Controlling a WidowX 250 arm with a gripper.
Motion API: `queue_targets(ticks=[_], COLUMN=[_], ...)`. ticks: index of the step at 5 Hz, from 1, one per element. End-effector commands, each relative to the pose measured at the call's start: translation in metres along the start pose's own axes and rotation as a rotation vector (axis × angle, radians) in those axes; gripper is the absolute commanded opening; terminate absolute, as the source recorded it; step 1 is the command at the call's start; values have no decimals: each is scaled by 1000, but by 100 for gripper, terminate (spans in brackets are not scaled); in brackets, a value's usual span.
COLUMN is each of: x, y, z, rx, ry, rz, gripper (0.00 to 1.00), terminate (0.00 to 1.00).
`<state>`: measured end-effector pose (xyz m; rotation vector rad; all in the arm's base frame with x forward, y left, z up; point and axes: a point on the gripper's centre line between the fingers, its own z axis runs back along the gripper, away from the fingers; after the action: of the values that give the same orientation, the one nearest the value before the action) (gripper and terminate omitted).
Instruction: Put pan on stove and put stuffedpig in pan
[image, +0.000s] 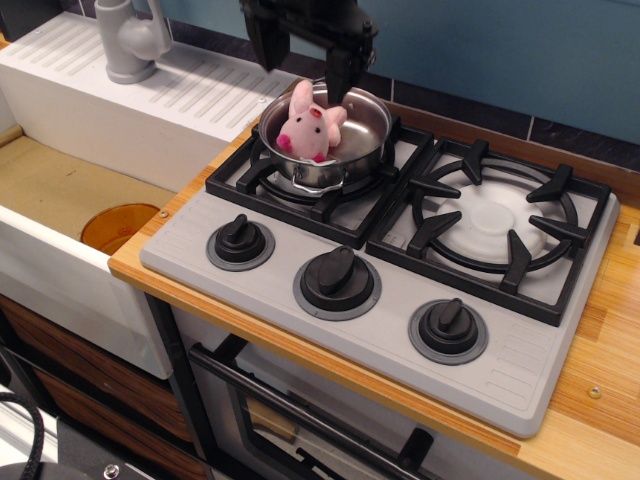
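Stuffedpig (309, 126) in pan (358, 143), seemingly upright, snout toward the knobs

The stuffedpig (308, 126) sat inside the pan (362, 140) on the stove's (300, 330) left burner, and the hand (304, 68) hung open just above, touching nothing.

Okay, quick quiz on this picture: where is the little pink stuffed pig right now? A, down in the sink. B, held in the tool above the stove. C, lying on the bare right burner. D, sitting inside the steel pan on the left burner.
D: the stuffedpig sits inside the pan, which rests on the left grate of the stove, while the tool hangs open above it, holding nothing.
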<state>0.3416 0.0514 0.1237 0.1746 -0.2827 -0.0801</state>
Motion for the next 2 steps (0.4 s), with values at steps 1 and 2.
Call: queue_targets(ticks=[1,2], x=[11,13], y=[-6,-8], z=[18,20], rx=[62,71], ry=[-74,-67], rz=[-3,-13], gripper=[100,100], terminate=[0,0])
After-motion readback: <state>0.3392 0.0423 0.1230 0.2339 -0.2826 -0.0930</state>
